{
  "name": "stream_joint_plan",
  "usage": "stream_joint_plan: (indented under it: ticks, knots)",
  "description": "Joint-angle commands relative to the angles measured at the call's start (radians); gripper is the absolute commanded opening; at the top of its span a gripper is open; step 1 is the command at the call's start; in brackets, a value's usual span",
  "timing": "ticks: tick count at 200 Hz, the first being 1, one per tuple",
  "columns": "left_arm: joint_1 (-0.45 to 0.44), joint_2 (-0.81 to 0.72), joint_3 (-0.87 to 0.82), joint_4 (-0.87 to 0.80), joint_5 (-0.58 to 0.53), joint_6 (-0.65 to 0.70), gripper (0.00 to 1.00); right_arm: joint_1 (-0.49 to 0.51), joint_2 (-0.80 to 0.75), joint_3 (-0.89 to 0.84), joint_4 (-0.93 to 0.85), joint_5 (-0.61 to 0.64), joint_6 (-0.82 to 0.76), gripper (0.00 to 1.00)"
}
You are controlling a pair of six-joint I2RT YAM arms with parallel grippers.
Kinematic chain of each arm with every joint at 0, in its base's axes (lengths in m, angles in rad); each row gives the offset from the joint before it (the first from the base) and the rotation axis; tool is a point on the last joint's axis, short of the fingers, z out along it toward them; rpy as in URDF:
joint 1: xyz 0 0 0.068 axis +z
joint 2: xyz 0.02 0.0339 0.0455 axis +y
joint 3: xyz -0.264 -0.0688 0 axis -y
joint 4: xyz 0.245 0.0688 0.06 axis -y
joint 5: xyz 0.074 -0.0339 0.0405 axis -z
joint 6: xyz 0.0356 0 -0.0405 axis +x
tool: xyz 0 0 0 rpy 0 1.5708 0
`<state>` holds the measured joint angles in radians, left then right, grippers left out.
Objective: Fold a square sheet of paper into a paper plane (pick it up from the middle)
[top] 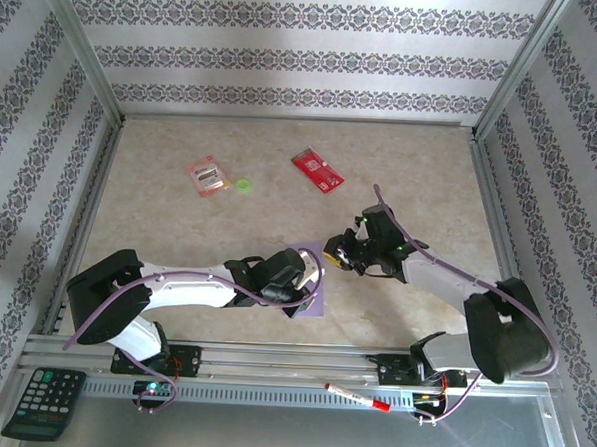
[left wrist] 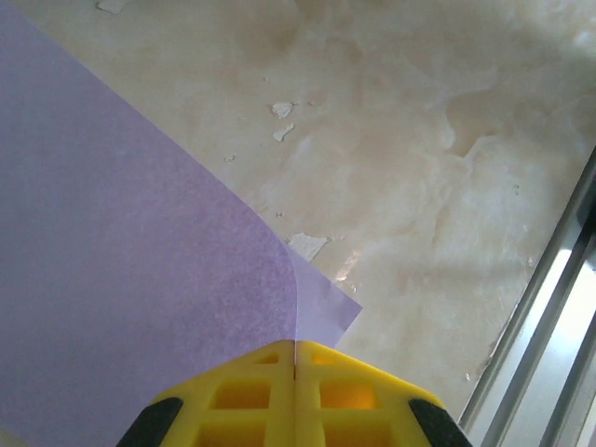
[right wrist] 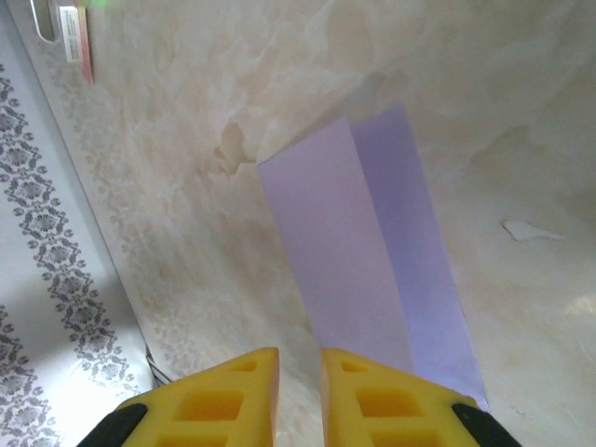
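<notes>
A: Position of the square sheet of paper (top: 315,305)?
B: Flat on the tabletop (top: 178,237), close to the front edge, between the two arms and largely beneath the left wrist. Pale lilac, unmarked, partly folded.
A: Signs of folding?
B: In the right wrist view, a lighter flap lying over a darker strip, both stretching away from the camera. In the left wrist view, a curved upper layer above a lower corner, with a crease running straight into the finger seam.
A: Condition of the left end effector (left wrist: 294,352)?
B: Clenched; yellow fingers (left wrist: 233,400) pressed together, grasping the sheet's lifted edge at that crease.
A: And the right end effector (right wrist: 299,358)?
B: Released; narrow gap between the pads, bare tabletop visible through it, nothing gripped. Poised by the sheet's far right corner in the overhead view; contact with the paper impossible to tell.
A: Surroundings?
B: Red rectangular card (top: 317,170) and pink-red packet (top: 207,175) well apart from the sheet, toward the far wall; small green object (top: 244,186) just beside the packet. Black calculator (top: 44,402) at lower left, off the tabletop; red marker (top: 357,397) on the front rail (top: 271,360) near the right arm's base. Patterned walls (top: 287,53) on three sides.
</notes>
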<state>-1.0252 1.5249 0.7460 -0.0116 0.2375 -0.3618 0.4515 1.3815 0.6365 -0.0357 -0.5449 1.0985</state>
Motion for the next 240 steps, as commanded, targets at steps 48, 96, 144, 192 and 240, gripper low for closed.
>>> stream_joint_plan:
  ticks: [48, 96, 144, 192, 240]
  knots:
    - [0.028, -0.005, -0.014, 0.036, 0.031, -0.029, 0.0, 0.022, 0.272, 0.13, 0.057, -0.088, -0.077, 0.15]
    - [0.091, -0.001, -0.032, 0.067, 0.088, -0.045, 0.0, 0.013, 0.362, 0.138, 0.055, -0.105, -0.168, 0.12]
    - [0.172, 0.025, -0.032, 0.081, 0.174, -0.052, 0.0, 0.012, 0.386, 0.127, 0.034, -0.091, -0.224, 0.11]
    - [0.221, 0.056, -0.035, 0.107, 0.238, -0.063, 0.0, 0.012, 0.384, 0.111, 0.036, -0.08, -0.221, 0.1]
    - [0.241, 0.074, -0.064, 0.15, 0.269, -0.084, 0.0, 0.011, 0.37, 0.095, 0.052, -0.07, -0.2, 0.1]
